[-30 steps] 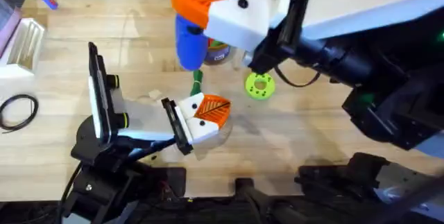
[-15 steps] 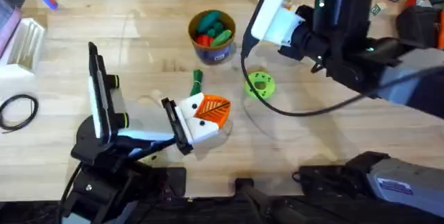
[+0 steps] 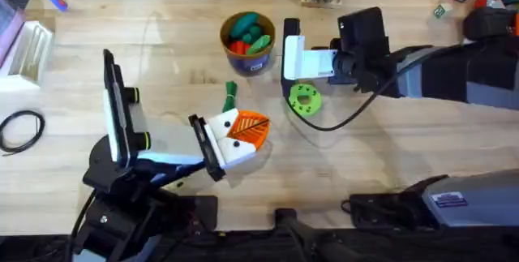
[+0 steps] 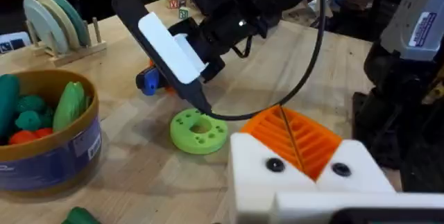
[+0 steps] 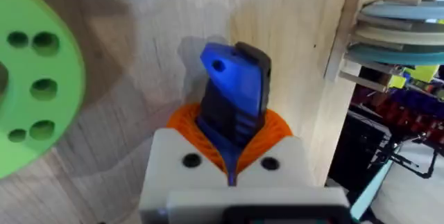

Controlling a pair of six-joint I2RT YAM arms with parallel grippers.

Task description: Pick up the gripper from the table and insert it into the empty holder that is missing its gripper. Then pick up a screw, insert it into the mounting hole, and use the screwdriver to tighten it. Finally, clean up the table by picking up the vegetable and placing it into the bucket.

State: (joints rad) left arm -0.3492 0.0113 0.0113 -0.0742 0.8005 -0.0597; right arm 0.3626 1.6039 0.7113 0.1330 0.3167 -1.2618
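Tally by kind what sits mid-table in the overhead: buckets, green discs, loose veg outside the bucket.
bucket: 1
lime-green disc: 1
loose dark-green vegetable: 1
Total: 3

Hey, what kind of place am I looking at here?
Probably a robotics lab workbench: a wooden table, a bucket of toy vegetables, a lime-green disc, and the right claw beside it.
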